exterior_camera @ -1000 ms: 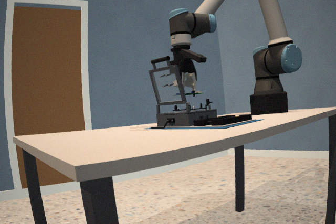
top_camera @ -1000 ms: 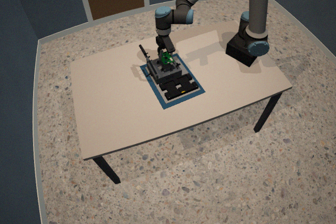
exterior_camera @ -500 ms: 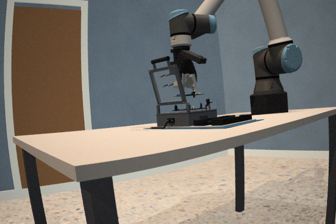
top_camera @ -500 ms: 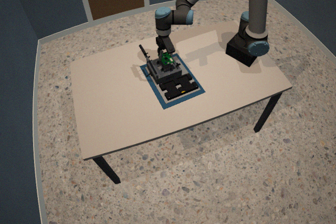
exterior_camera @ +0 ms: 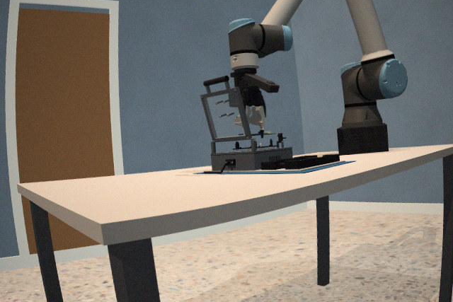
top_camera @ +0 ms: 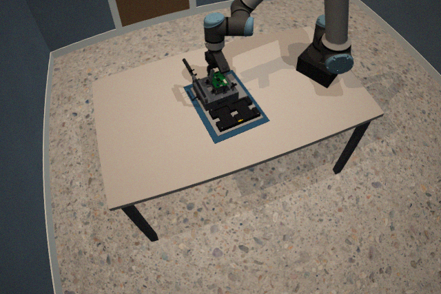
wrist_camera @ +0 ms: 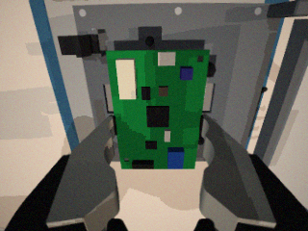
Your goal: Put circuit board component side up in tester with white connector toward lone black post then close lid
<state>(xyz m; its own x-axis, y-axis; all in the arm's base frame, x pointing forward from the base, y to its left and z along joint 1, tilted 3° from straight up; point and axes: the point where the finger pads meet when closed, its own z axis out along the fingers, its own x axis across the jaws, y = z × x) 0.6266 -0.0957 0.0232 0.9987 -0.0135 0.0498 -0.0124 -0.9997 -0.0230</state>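
Note:
My gripper [exterior_camera: 255, 127] [wrist_camera: 157, 116] is shut on the green circuit board [top_camera: 219, 80] [exterior_camera: 270, 133] [wrist_camera: 178, 137] by its two long edges. The board is level, component side up, above the grey tester [top_camera: 222, 99] [exterior_camera: 248, 161] [wrist_camera: 217, 29]. A gap shows below it in the exterior view. The long white connector [wrist_camera: 126, 79] is at the board's far left corner in the wrist view; a smaller pale part [wrist_camera: 166, 59] is at its far edge. The tester's lid [top_camera: 187, 65] [exterior_camera: 208, 117] [wrist_camera: 281, 96] stands open. The board hides the pins; I cannot tell which post stands alone.
The black tray [top_camera: 231, 120] [exterior_camera: 304, 162] lies beside the tester on the blue-edged mat [top_camera: 242, 132] [wrist_camera: 54, 74]. The upright lid frame is close beside the gripper. A black clamp-like part [wrist_camera: 77, 44] sticks out at the tester's left in the wrist view.

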